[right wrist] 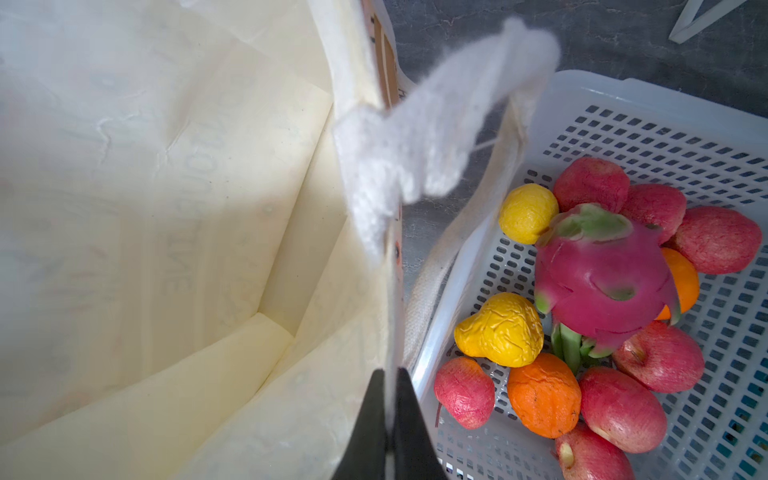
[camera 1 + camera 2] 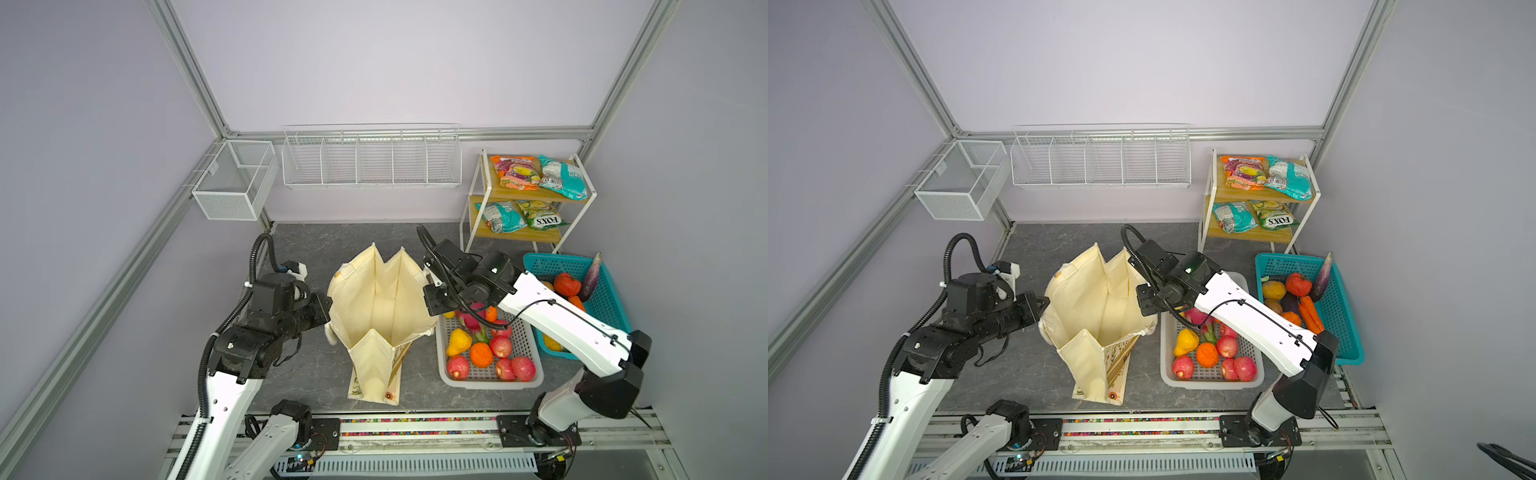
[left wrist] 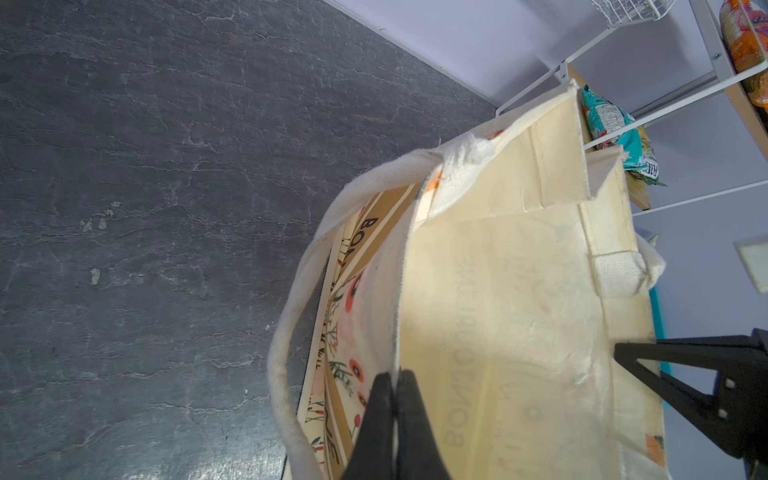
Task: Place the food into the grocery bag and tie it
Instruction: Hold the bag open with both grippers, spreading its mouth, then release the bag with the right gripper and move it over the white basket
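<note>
The grocery bag [image 2: 374,299] is cream, its outside printed with red-orange flowers [image 3: 356,370] and a tan band [image 3: 388,224] lettered in black. The tabletop [image 2: 316,249] is dark grey, veined pale. The apples [image 2: 500,346] are red, the oranges [image 2: 481,354] orange, the dragon fruit [image 1: 602,270] pink with green tips, the eggplant [image 2: 592,274] purple. The fruit basket [image 2: 490,381] is white, the vegetable basket [image 2: 604,299] teal.

Cream floral grocery bag [image 2: 374,307] stands upright mid-table, mouth spread open. Apples [image 2: 500,346], oranges [image 2: 481,354], dragon fruit [image 1: 602,270] in white basket [image 2: 490,381] just beside; snack packets [image 2: 517,172] on shelf [image 2: 495,192].

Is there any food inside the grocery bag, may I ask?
No, the grocery bag shows only bare lining inside; the fruit sits in the white basket.
</note>
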Action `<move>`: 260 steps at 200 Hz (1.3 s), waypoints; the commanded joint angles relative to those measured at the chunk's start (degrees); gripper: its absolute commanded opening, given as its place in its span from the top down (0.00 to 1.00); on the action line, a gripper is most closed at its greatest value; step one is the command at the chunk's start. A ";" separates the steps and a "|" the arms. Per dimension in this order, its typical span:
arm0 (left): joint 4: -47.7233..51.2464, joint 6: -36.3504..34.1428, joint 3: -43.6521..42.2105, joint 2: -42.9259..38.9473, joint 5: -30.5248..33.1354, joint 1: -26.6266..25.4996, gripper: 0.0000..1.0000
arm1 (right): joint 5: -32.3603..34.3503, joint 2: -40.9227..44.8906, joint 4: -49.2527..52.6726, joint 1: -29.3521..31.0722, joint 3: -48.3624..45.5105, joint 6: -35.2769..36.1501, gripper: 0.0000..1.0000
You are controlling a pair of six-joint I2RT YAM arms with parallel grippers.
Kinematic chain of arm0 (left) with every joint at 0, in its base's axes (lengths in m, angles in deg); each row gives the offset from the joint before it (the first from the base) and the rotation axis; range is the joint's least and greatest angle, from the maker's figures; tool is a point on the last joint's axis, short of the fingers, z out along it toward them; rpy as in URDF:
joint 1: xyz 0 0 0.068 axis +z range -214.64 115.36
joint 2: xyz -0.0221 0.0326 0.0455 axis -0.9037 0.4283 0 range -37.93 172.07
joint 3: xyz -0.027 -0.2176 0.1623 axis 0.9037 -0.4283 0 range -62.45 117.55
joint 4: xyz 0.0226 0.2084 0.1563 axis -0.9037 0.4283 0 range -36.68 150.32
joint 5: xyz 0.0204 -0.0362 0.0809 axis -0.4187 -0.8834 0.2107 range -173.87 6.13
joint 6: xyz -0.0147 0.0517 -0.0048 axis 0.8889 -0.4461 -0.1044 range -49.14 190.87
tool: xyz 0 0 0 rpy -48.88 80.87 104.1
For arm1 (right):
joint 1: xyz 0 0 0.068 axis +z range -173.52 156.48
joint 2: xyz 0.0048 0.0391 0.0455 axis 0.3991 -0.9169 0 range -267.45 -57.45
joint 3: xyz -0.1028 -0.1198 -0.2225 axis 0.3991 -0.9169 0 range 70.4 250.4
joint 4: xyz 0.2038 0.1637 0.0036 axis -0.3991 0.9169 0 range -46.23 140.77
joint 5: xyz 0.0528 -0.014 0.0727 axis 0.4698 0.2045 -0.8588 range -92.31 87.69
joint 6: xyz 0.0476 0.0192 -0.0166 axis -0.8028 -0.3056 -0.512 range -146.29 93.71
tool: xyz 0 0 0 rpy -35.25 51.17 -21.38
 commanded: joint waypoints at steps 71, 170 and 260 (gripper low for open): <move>5.01 -1.03 -1.26 -3.96 1.54 0.31 1.00 | 0.69 -2.65 3.42 0.93 9.12 1.94 0.51; 5.06 -2.70 -0.93 -3.45 1.14 0.34 1.00 | 22.59 15.77 12.29 0.07 9.13 4.45 0.21; 4.20 -3.19 -3.52 -4.11 0.75 0.26 1.00 | 16.76 27.22 13.14 -9.54 -12.59 1.78 0.16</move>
